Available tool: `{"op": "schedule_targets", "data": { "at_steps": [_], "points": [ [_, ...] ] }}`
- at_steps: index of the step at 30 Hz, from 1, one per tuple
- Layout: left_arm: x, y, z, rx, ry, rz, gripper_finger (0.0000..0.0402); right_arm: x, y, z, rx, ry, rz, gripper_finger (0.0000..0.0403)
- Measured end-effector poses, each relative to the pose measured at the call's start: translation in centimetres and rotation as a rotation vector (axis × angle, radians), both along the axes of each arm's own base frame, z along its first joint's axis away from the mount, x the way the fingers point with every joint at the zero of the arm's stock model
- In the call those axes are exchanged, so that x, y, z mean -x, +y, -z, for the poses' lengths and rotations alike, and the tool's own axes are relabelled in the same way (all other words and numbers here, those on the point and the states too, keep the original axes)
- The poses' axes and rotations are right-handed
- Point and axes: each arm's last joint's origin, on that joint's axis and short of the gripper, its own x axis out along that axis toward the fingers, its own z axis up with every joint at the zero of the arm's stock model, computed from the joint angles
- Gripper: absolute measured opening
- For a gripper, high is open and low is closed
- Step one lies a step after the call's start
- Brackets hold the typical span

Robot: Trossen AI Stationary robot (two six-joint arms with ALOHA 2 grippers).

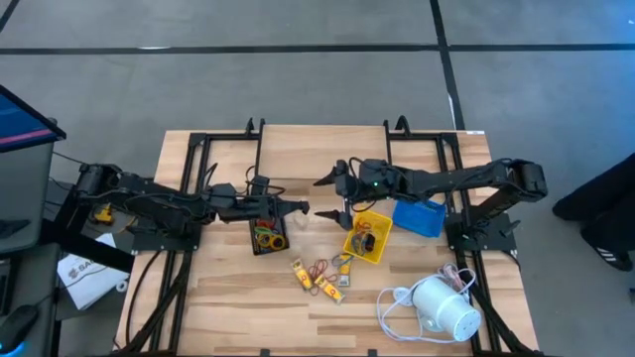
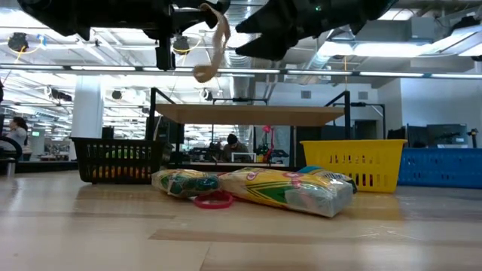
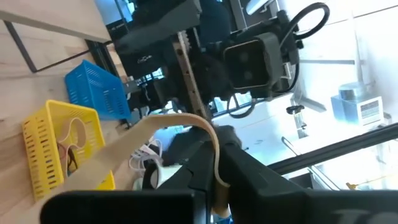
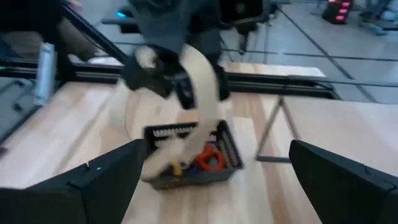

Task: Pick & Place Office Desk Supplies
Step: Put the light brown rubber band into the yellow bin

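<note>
1. While your left claw (image 1: 303, 208) hangs above the counter's (image 1: 228, 297) middle, it's clamped on a tan rubber band (image 2: 213, 45), loop dangling off the tips.
2. Right claw (image 1: 332, 196) faces it just beside, fingers spread wide, nothing held.
3. Black mesh tray (image 1: 266, 236) sits under the left claw, coloured bands inside.
4. Yellow tray (image 1: 368, 236) and blue tray (image 1: 418, 216) sit under the right arm.
5. Yellow packets (image 1: 316, 278) and a red band (image 2: 214, 199) lie loose toward the front edge.

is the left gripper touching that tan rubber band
Touching. The low view shows the tan band hanging from the left gripper, high above the table, and the right wrist view shows the band pinched in its closed fingers.
</note>
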Motion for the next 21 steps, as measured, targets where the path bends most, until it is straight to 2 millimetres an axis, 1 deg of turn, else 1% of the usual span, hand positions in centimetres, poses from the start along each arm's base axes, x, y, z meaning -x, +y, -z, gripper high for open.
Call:
{"op": "schedule_targets", "data": {
  "at_steps": [8,12,15,18,19,21],
  "points": [
    [0.0,0.0,0.0,0.009,-0.001,0.001,0.0047,-0.1,-0.2,-0.2,-0.026,-0.033,-0.032,0.0396],
    [0.0,0.0,0.0,0.022,-0.001,-0.005,0.0053,-1.0,-0.4,1.1,-0.046,-0.02,-0.023,0.0396],
    [0.0,0.0,0.0,0.023,0.002,-0.005,0.0053,-1.7,-0.5,1.7,-0.052,-0.045,-0.021,0.0396],
    [0.0,0.0,0.1,0.023,0.007,-0.007,0.0053,-2.3,-0.8,2.5,-0.068,-0.024,-0.01,0.0393],
    [0.0,0.0,0.1,0.023,0.006,-0.007,0.0053,-2.4,-0.8,2.6,-0.069,-0.018,-0.008,0.0389],
    [0.0,0.0,0.1,0.023,0.004,-0.008,0.0053,-2.6,-0.9,2.1,-0.067,-0.04,-0.008,0.0376]
  ]
}}
